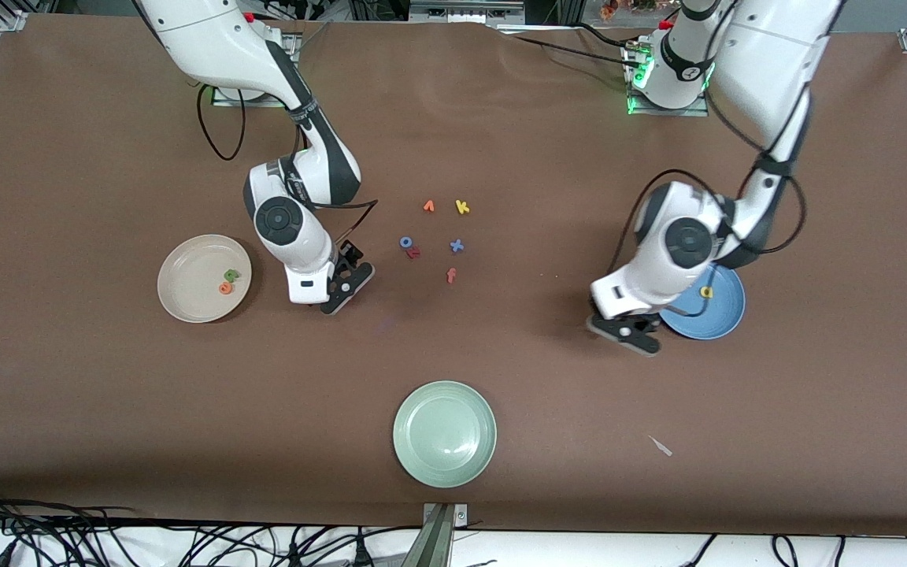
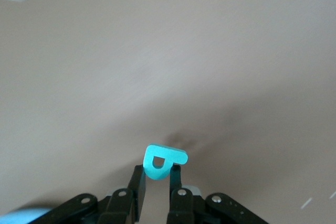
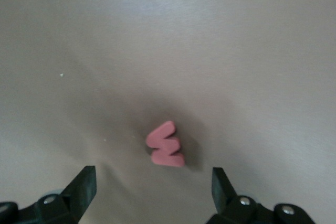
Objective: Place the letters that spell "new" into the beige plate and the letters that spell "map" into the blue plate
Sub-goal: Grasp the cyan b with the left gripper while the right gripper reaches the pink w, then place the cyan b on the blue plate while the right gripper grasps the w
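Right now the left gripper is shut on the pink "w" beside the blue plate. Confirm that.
Wrong letter. The left wrist view shows the left gripper shut on the teal "p", beside the blue plate. The pink "w" lies on the table under the open right gripper.

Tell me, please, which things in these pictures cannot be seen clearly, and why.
- Blue "m": found in no view; the left arm covers part of the blue plate in the front view.
- Pinkish-red "w": shows in the right wrist view only; the open right gripper hides it from the front.
- Teal "p": left gripper is shut on it, hiding it from the front.
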